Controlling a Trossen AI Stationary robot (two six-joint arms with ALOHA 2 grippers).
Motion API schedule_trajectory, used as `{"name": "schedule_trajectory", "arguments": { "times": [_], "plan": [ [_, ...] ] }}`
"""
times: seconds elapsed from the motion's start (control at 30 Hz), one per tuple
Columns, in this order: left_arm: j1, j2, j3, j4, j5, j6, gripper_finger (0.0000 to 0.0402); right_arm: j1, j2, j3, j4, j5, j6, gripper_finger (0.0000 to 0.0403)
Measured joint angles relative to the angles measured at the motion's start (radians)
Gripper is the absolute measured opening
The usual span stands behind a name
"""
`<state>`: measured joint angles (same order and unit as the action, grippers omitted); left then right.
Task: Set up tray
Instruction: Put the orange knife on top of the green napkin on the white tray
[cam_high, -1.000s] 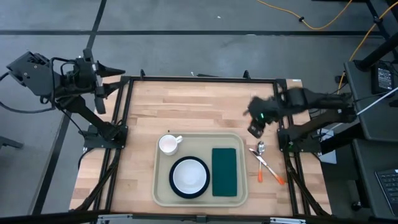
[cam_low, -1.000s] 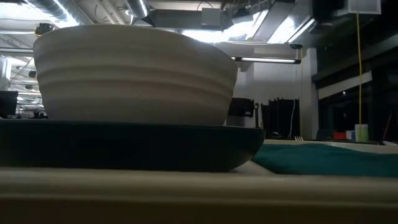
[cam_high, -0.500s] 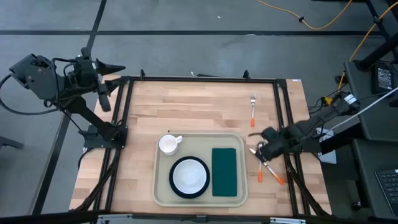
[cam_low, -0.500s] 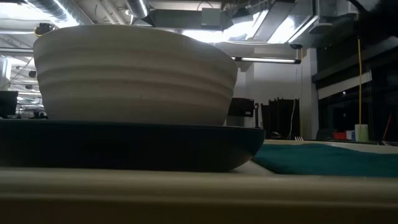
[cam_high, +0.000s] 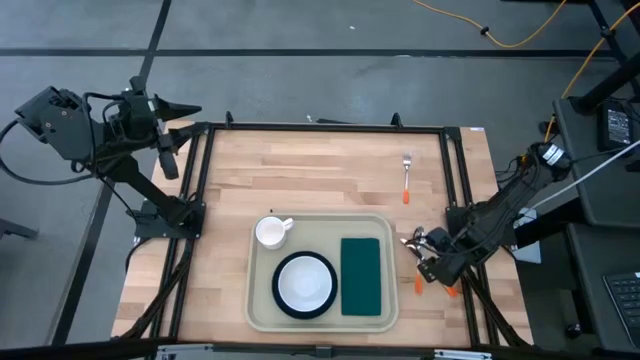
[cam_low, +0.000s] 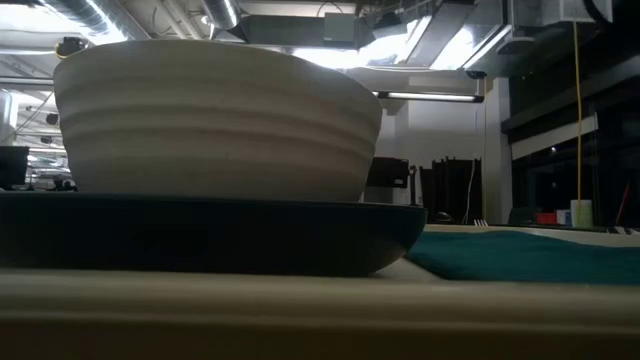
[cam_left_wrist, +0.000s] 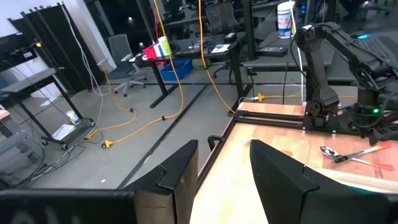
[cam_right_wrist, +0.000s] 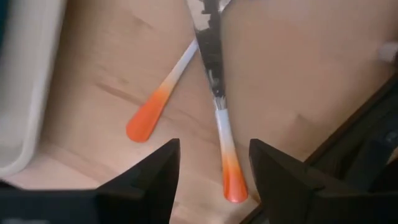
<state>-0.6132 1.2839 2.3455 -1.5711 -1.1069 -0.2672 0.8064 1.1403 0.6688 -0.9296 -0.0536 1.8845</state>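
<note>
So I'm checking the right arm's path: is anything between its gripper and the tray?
Yes, the spoon's handle. The right gripper hangs open over two crossed orange-handled utensils on bare wood, just beside the tray rim.

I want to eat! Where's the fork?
In the high view, the fork lies alone on the bare wood at the table's far right, beyond the tray.

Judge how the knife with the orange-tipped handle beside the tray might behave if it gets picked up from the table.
The knife is probably stiff and light, being slim. It lies flat on the wood, so pinching it could be fiddly. It crosses the spoon, which may shift too. The right end effector hangs open above its handle.
</note>
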Motion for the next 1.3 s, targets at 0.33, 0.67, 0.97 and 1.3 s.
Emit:
{"name": "schedule_trajectory", "arguments": {
  "times": [0.33, 0.67, 0.97, 1.3],
  "plan": [
    [0.000, 0.004, 0.000, 0.000, 0.001, 0.000, 0.0141, 0.022, 0.083, -0.006, 0.046, 0.005, -0.004, 0.0261],
    [0.000, 0.006, 0.000, 0.000, -0.003, 0.000, 0.0141, 0.022, 0.200, -0.006, 0.056, 0.000, -0.034, 0.0287],
    [0.000, 0.006, 0.000, 0.000, -0.007, 0.000, 0.0141, 0.021, 0.225, -0.094, 0.228, -0.038, -0.061, 0.0287],
    [0.000, 0.011, 0.000, 0.004, -0.008, -0.011, 0.0141, 0.010, 0.221, -0.126, 0.231, -0.045, -0.060, 0.0216]
  ]
}}
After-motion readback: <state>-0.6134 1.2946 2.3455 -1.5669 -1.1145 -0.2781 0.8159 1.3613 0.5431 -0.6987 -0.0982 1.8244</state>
